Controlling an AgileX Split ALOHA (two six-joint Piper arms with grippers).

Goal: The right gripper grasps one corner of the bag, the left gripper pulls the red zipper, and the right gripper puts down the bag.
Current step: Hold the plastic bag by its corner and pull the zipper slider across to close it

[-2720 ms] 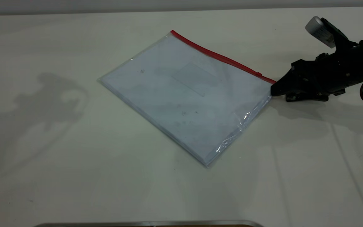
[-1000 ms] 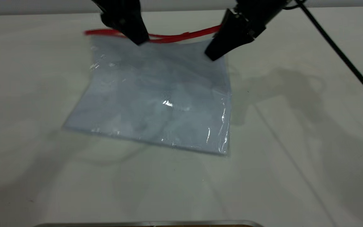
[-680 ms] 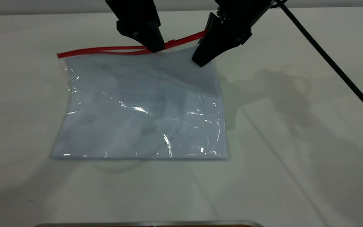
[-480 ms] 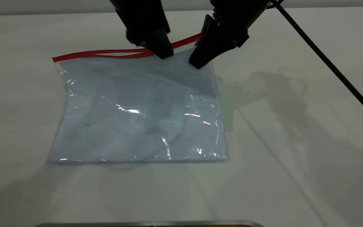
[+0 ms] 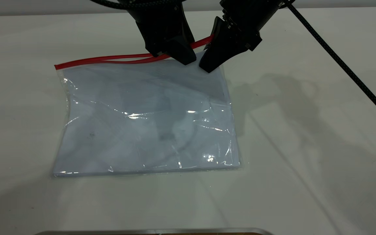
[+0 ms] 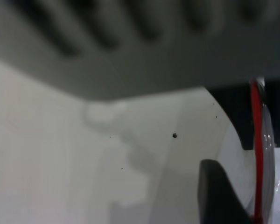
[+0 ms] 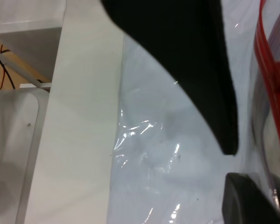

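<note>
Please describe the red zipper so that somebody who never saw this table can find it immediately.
On the white table lies the bag, clear plastic with white paper inside. The red zipper runs along its far edge, below the left gripper and right gripper. It is the only red thing.

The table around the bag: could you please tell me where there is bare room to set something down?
The table is bare right of the bag, left of it, and along the near edge. It is crowded at the red zipper, where the left gripper and right gripper meet.
</note>
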